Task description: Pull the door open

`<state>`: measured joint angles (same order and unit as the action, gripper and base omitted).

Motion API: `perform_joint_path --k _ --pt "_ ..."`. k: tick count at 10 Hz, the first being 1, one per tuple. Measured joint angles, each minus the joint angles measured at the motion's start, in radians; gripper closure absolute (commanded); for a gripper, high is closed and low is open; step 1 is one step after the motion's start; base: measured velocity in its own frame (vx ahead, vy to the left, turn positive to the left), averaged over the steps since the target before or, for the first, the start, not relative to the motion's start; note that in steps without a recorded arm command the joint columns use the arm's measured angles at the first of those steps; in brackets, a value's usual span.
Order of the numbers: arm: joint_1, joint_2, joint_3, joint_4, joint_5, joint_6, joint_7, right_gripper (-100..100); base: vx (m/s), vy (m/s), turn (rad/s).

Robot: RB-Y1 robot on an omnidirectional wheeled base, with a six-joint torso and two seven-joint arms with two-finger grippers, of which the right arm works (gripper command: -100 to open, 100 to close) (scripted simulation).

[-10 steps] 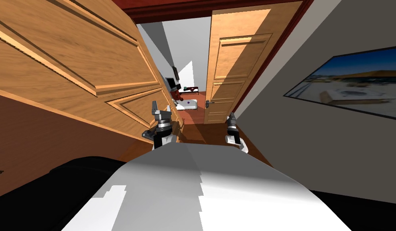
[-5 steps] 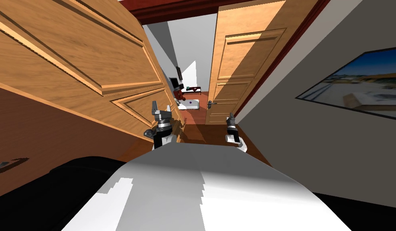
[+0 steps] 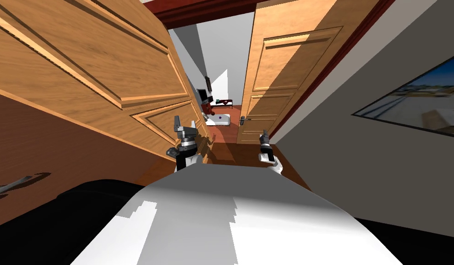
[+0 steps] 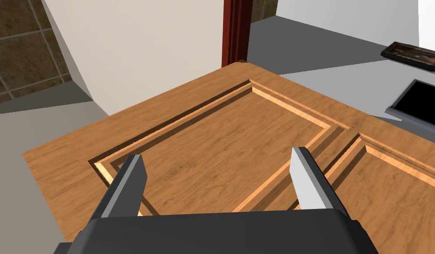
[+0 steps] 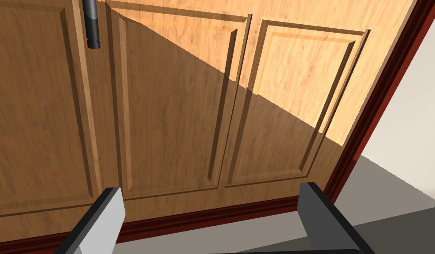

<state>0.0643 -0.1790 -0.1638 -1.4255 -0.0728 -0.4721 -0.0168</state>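
1. We face a pair of wooden doors. The left door (image 3: pixel 106 78) stands swung out toward us from nine to eleven o'clock, and its panelled face slants close past our left side.
2. The right door (image 3: pixel 285 69) stands at one o'clock, hung on a dark red frame (image 3: pixel 322 73). Its dark handle (image 3: pixel 242 120) sits at its inner edge, near twelve o'clock.
3. Between the two doors, at twelve o'clock, a gap shows a red floor and grey walls beyond.
4. Our left gripper (image 3: pixel 185 125) is raised at eleven o'clock, just beside the left door's lower panel. In its wrist view the fingers (image 4: pixel 128 185) are spread wide with nothing between them, pointing at that door's panel.
5. Our right gripper (image 3: pixel 264 134) is at one o'clock, near the foot of the right door and below its handle. Its fingers (image 5: pixel 104 216) are also spread wide and empty, apart from the wood.
6. A grey lever (image 3: pixel 9 185) shows at eight o'clock on a dark brown surface beyond the left door's edge.
7. A framed picture (image 3: pixel 419 106) hangs on the wall at three o'clock.
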Motion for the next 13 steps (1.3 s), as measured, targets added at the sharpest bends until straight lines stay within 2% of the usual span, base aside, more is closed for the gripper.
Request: perform_joint_path --k 1,3,4,5,10,13 --pt "-0.005 -0.005 -0.002 0.02 -0.003 -0.002 -0.004 -100 0.052 -0.02 0.127" --pt "-0.036 -0.015 -0.007 0.081 -0.008 -0.012 -0.007 -100 0.046 -0.015 0.107" --pt "-0.054 -0.027 -0.013 0.108 -0.013 -0.01 -0.012 -100 0.045 -0.016 0.073" --pt "-0.061 -0.03 -0.015 0.125 -0.016 -0.007 -0.014 -100 0.047 -0.01 0.158" --pt "-0.143 -0.066 -0.032 0.276 -0.033 -0.025 -0.029 -100 0.046 -0.018 0.092" --pt "-0.174 -0.08 -0.041 0.336 -0.042 -0.022 -0.033 -100 0.045 -0.018 0.118"
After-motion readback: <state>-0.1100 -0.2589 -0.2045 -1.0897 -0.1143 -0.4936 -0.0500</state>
